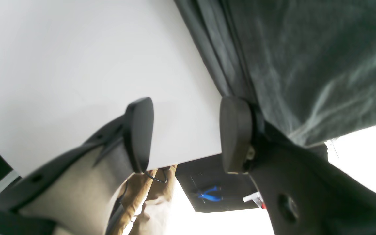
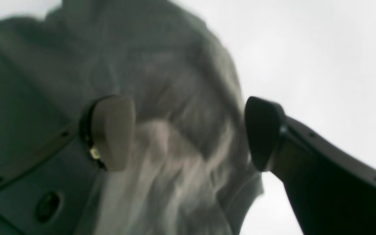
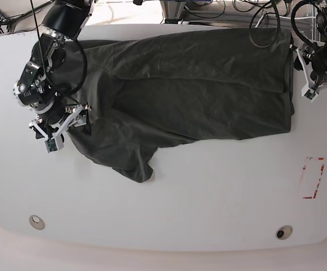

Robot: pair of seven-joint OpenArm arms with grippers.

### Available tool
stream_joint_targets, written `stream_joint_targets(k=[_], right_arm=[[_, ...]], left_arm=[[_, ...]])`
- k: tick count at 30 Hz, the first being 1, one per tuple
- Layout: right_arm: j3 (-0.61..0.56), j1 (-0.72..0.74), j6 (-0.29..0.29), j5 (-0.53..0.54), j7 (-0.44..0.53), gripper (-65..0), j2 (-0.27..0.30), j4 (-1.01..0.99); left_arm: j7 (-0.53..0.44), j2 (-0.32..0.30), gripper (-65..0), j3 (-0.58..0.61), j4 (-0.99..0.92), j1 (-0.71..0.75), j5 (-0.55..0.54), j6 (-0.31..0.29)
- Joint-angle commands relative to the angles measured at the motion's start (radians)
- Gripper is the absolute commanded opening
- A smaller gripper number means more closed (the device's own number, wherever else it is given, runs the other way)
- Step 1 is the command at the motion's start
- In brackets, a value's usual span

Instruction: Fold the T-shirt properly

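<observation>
white table (image 3: 220,197) under dark t-shirt (image 3: 175,107); both hands open.

Bright, even light with a soft right wrist view

The base view is brightly lit and mostly sharp, its white tabletop (image 3: 220,192) pale, with faint shading along the lower rim. That rim bows outward near the picture's bottom, as if through a wide lens. The left wrist view shows a soft grey cast over the tabletop, while the floor below glares nearly pure white. The right wrist view is blurred throughout; folds in the charcoal T-shirt (image 2: 175,81) smear, and the white beside them washes out. Where the light comes from cannot be told.
</observation>
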Motion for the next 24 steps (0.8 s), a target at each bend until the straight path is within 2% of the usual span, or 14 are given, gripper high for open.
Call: stream_joint_targets(k=[1, 12, 20, 24], right_arm=[[-0.004, 0.078, 0.001, -0.019, 0.033, -17.3, 0.02, -0.07], [-0.031, 0.296, 0.001, -0.125, 0.204, -18.4, 0.037, -0.48], [-0.034, 0.347, 0.001, -0.191, 0.364, -18.4, 0.042, -0.684], [-0.034, 0.351, 0.001, -0.232, 0.436, -18.4, 0.053, -0.753]], left_arm=[[-0.005, -0.019, -34.4, -0.005, 0.012, -0.022, -0.001, -0.001], [-0.004, -0.019, -34.4, -0.01, 0.016, -0.071, -0.001, -0.001], [-0.004, -0.022, -34.4, -0.016, 0.021, -0.087, -0.008, -0.001], [-0.004, -0.019, -34.4, -0.061, 0.021, -0.09, -0.008, -0.001]])
